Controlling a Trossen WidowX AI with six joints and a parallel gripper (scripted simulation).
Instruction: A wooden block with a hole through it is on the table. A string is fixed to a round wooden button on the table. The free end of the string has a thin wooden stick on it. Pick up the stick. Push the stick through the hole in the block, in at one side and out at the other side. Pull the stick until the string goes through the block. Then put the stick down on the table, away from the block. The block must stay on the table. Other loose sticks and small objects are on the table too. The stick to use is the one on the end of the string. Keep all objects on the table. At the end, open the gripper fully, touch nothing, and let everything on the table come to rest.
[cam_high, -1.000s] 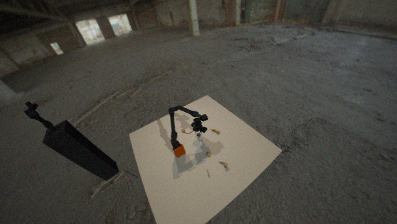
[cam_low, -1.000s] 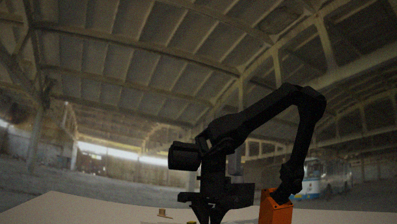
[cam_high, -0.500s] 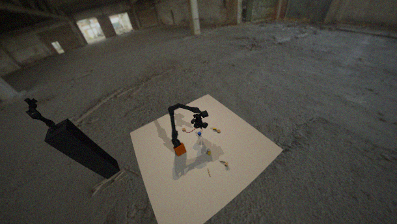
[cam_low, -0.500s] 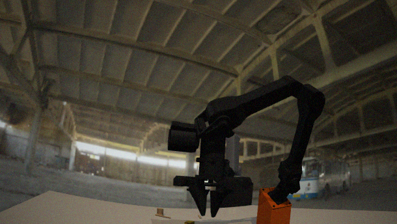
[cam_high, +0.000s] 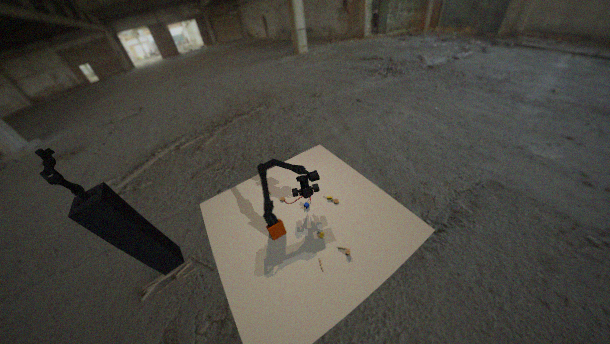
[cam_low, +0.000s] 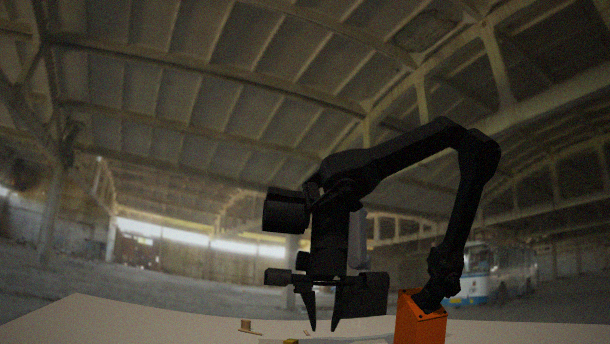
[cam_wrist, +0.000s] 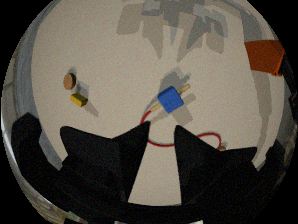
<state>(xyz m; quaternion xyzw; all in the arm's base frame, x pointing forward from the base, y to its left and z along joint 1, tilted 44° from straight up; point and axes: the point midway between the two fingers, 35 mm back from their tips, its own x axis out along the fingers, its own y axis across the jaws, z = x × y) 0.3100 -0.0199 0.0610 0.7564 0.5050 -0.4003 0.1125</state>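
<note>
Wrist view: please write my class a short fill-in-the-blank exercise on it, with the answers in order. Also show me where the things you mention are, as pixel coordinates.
The block (cam_high: 306, 205) (cam_wrist: 170, 99) is coloured ____.
The wooden stick (cam_wrist: 186, 88) runs ____ the block's hole.
The string (cam_high: 292, 202) (cam_wrist: 165, 145) is coloured ____.
Between the fingertips of the pincer (cam_high: 306, 195) (cam_low: 324, 330) (cam_wrist: 162, 127), ____ is held.

Answers: blue; through; red; nothing.

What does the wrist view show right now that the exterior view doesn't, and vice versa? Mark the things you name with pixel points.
Only wrist: blue block (cam_wrist: 170, 99) with the stick (cam_wrist: 185, 88) poking out both sides, red string (cam_wrist: 167, 145).
Only exterior: the arm's raised elbow (cam_low: 482, 150), a bus (cam_low: 472, 280) behind.
Both: gripper (cam_wrist: 162, 127) (cam_low: 323, 331) with fingers apart and nothing between them, orange base (cam_wrist: 263, 56) (cam_low: 420, 325).
</note>
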